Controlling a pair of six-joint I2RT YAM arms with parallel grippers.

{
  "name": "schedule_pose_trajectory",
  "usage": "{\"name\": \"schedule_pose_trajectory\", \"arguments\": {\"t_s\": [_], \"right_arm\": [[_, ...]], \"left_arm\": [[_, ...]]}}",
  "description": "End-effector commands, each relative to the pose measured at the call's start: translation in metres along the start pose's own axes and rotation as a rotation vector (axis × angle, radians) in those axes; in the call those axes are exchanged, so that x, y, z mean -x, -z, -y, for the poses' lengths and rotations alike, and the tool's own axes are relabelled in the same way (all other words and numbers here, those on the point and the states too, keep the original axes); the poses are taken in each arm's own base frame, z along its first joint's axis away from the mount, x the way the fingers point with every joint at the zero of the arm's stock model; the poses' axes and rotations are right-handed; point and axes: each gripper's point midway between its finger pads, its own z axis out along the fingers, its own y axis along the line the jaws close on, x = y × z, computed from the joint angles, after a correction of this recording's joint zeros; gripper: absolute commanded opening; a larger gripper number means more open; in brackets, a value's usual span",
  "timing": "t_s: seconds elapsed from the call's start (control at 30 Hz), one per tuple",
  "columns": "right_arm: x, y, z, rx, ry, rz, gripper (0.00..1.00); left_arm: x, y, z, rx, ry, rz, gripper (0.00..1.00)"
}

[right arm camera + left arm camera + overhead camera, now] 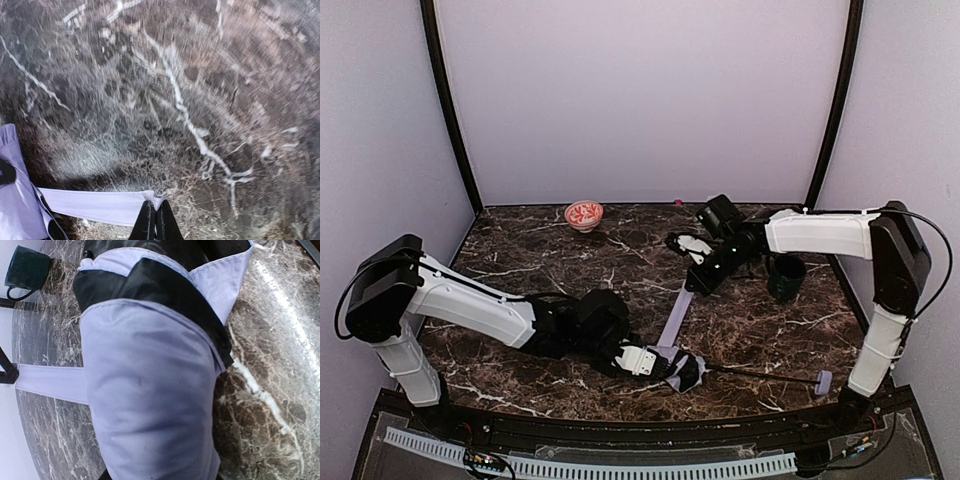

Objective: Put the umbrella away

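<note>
Noting the right gripper (154, 204) pinched shut on the tip of the lavender strap (95, 205) short of the green mug (786, 277), and the left gripper (665, 364) seemingly clamped round the bundled umbrella (145, 390) well to that mug's near side: a hard pull could slip the thin tip free.

My left arm (470, 305) and right arm (820, 235) are white with black joints. A thin black cable (932, 222) loops at the right edge.
</note>
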Motion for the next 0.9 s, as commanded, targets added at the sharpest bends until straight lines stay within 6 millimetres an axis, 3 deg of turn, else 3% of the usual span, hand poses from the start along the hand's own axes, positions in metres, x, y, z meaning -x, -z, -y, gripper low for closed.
{"name": "schedule_pose_trajectory", "arguments": {"t_s": [0.0, 0.23, 0.33, 0.43, 0.53, 0.57, 0.63, 0.77, 0.87], "right_arm": [[0.06, 0.042, 0.05, -0.241, -0.023, 0.251, 0.0], [0.084, 0.069, 0.065, -0.344, -0.003, 0.328, 0.0], [0.087, 0.073, 0.058, -0.314, 0.007, 0.33, 0.0], [0.089, 0.079, 0.029, -0.225, 0.048, 0.353, 0.0], [0.093, 0.099, -0.001, -0.128, 0.065, 0.407, 0.0], [0.09, 0.097, -0.009, -0.096, 0.062, 0.405, 0.0], [0.09, 0.114, -0.027, -0.033, 0.064, 0.455, 0.0], [0.077, 0.113, -0.064, 0.067, 0.091, 0.487, 0.0], [0.057, 0.104, -0.073, 0.092, 0.074, 0.453, 0.0]], "left_arm": [[-0.011, 0.007, 0.056, -0.194, -0.132, -0.065, 0.0], [0.002, 0.004, 0.061, -0.253, -0.173, -0.039, 0.0], [0.003, 0.001, 0.067, -0.304, -0.053, -0.032, 0.0], [0.001, -0.003, 0.06, -0.364, 0.187, -0.008, 0.0], [-0.011, -0.007, 0.049, -0.42, 0.393, -0.014, 0.0], [-0.013, -0.007, 0.052, -0.463, 0.447, -0.016, 0.0], [-0.018, -0.011, 0.053, -0.516, 0.533, -0.032, 0.0], [-0.022, -0.018, 0.049, -0.596, 0.688, -0.019, 0.0], [-0.021, -0.017, 0.039, -0.63, 0.809, 0.033, 0.0]]}}
